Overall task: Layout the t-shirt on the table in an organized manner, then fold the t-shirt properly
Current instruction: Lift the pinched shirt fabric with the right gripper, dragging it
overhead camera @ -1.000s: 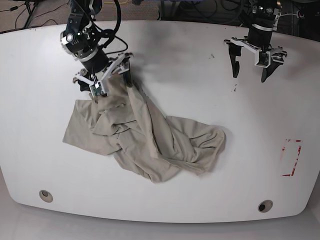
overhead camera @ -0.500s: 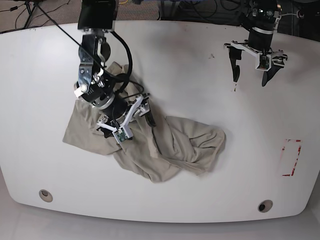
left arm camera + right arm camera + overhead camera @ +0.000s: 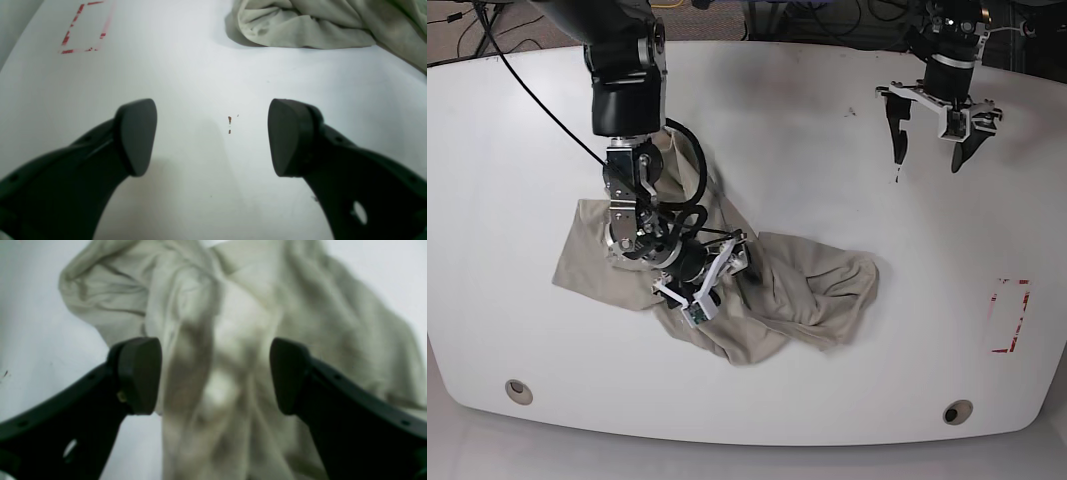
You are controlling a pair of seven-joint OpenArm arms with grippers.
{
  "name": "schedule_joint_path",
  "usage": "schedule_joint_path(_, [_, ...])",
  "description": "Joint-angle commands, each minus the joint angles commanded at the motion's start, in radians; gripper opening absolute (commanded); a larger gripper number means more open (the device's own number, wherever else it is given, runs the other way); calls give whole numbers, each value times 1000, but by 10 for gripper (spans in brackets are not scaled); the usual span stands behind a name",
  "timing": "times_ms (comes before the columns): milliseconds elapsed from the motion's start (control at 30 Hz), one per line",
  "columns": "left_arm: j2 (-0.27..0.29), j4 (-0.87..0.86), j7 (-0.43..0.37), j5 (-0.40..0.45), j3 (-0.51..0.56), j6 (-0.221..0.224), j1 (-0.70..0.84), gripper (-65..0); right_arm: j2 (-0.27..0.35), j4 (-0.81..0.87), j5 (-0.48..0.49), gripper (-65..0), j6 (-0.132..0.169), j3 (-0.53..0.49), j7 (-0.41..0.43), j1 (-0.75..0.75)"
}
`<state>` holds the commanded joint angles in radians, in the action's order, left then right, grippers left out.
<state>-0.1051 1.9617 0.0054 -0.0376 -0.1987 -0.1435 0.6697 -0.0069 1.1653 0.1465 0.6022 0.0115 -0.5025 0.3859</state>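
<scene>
On the table (image 3: pixel 787 120), khaki t-shirt (image 3: pixel 757 290) lying crumpled in folds, right gripper (image 3: pixel 712 280) hovering spread above it, left gripper (image 3: pixel 930 130) hanging spread, empty.

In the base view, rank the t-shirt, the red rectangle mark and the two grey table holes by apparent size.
1. t-shirt, by far the largest.
2. red rectangle mark.
3. The two grey holes look alike; no ranking between them.
</scene>
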Motion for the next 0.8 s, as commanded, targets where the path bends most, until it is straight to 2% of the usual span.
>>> schedule_joint_path(367, [0, 0, 0, 0, 0, 0, 0, -156, 3, -153, 0, -170, 0, 0, 126, 63])
schedule_joint_path(433, [0, 0, 0, 0, 0, 0, 0, -156, 5, -173, 0, -189, 0, 0, 137, 71])
schedule_joint_path(533, [0, 0, 0, 0, 0, 0, 0, -156, 6, -201, 0, -308, 0, 0, 146, 86])
schedule_joint_path(633, [0, 0, 0, 0, 0, 0, 0, -156, 6, -210, -2, -528, 0, 0, 144, 91])
schedule_joint_path(667, [0, 0, 0, 0, 0, 0, 0, -156, 6, -209, -2, -625, 0, -2, 143, 91])
schedule_joint_path(700, [0, 0, 0, 0, 0, 0, 0, -156, 6, -201, -2, -650, 0, -2, 141, 89])
schedule_joint_path(800, [0, 0, 0, 0, 0, 0, 0, -156, 6, -144, -2, -625, 0, -2, 112, 69])
